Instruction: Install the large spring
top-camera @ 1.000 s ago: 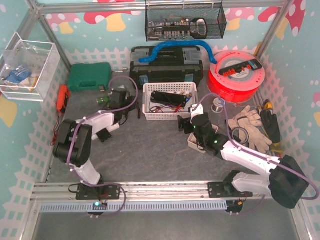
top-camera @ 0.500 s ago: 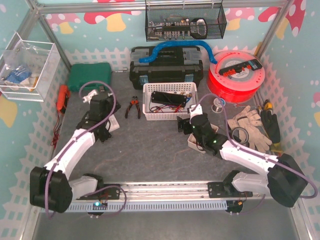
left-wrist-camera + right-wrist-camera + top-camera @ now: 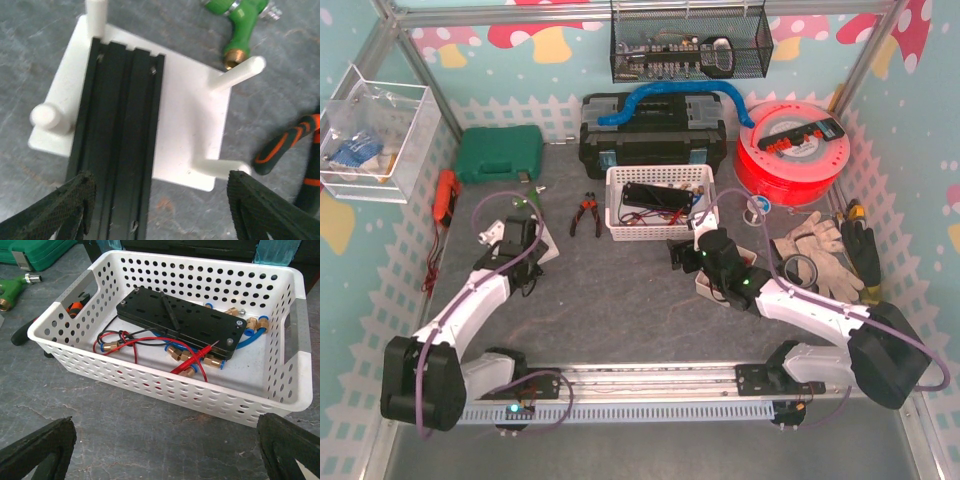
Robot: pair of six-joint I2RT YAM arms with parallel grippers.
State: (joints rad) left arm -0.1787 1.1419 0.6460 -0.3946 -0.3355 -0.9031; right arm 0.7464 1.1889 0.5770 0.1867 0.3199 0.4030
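The large spring shows in no view. My left gripper hovers over a white base plate at the left of the table. In the left wrist view this gripper is open, its fingers wide apart with nothing held. A black slotted rail lies along the plate, which has white pegs sticking up at its corners. My right gripper is at mid-table, just in front of the white basket. In its wrist view it stands open and empty above bare table.
The basket holds a black perforated plate, red leads and brass fittings. A green fitting and orange-handled pliers lie beside the base plate. A small white box, gloves, a red spool, a toolbox and a green case lie around.
My left arm has swung left, away from the basket, and come over the white base plate, its jaws wider than before. The right gripper has shifted slightly left.
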